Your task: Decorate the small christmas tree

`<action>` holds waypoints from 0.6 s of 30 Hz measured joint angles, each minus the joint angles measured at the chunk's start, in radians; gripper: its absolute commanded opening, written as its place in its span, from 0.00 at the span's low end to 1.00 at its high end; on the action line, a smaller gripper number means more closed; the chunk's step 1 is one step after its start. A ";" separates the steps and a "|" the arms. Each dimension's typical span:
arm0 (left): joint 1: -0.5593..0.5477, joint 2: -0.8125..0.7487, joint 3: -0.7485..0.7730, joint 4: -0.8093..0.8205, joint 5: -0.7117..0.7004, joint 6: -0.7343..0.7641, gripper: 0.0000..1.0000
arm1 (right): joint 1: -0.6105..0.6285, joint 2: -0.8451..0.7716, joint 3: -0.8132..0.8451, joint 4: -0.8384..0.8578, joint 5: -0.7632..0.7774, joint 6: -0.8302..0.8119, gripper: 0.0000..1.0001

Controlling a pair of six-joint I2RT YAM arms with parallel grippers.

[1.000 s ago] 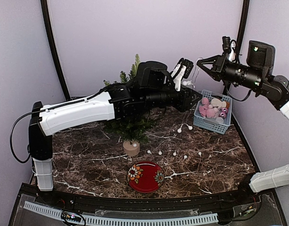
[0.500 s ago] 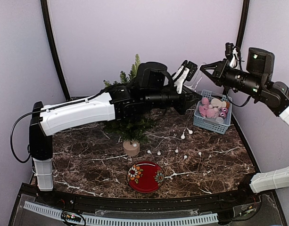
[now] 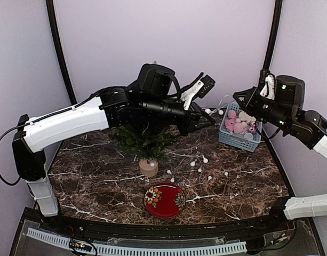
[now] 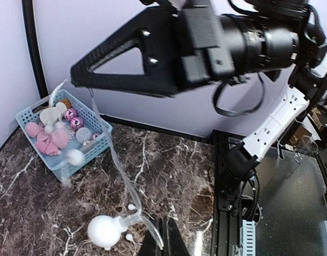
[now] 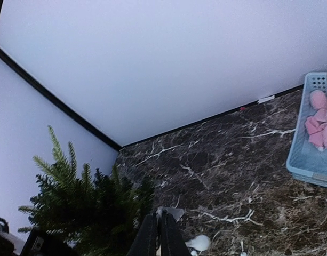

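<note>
Now we hold the white bead garland [image 4: 104,230] with the jaws of our left gripper [image 4: 164,237] pinched together on it; the small christmas tree [image 3: 144,141] stands left of the table's [image 3: 243,176] middle.

We read no words, labels, brands or numbers in any of the views. Nothing we see carries legible print.
</note>
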 measured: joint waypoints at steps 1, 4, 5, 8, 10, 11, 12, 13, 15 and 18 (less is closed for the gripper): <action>-0.003 -0.009 -0.007 -0.017 0.011 0.001 0.00 | -0.011 -0.006 -0.012 0.003 0.035 -0.003 0.12; -0.017 -0.051 -0.008 -0.064 0.052 0.002 0.00 | -0.045 -0.009 -0.030 0.013 0.117 -0.014 0.15; -0.020 -0.068 -0.008 -0.072 0.059 0.003 0.00 | -0.052 -0.010 -0.037 0.018 0.132 -0.018 0.21; -0.028 -0.105 0.011 -0.098 0.060 0.003 0.00 | -0.061 -0.021 -0.060 0.031 0.144 -0.042 0.43; -0.029 -0.118 0.036 -0.116 0.055 0.007 0.00 | -0.063 -0.047 -0.107 0.070 0.121 -0.065 0.58; -0.029 -0.119 0.048 -0.123 0.051 0.009 0.00 | -0.064 -0.063 -0.138 0.092 0.101 -0.073 0.63; -0.028 -0.119 0.061 -0.133 0.047 0.011 0.00 | -0.067 -0.082 -0.177 0.122 0.072 -0.090 0.68; -0.028 -0.119 0.070 -0.139 0.042 0.012 0.00 | -0.067 -0.096 -0.208 0.139 0.044 -0.089 0.72; -0.027 -0.119 0.088 -0.163 0.034 0.015 0.00 | -0.067 -0.127 -0.292 0.206 -0.031 -0.104 0.79; -0.027 -0.119 0.104 -0.185 0.025 0.018 0.00 | -0.069 -0.151 -0.415 0.322 -0.191 -0.121 0.87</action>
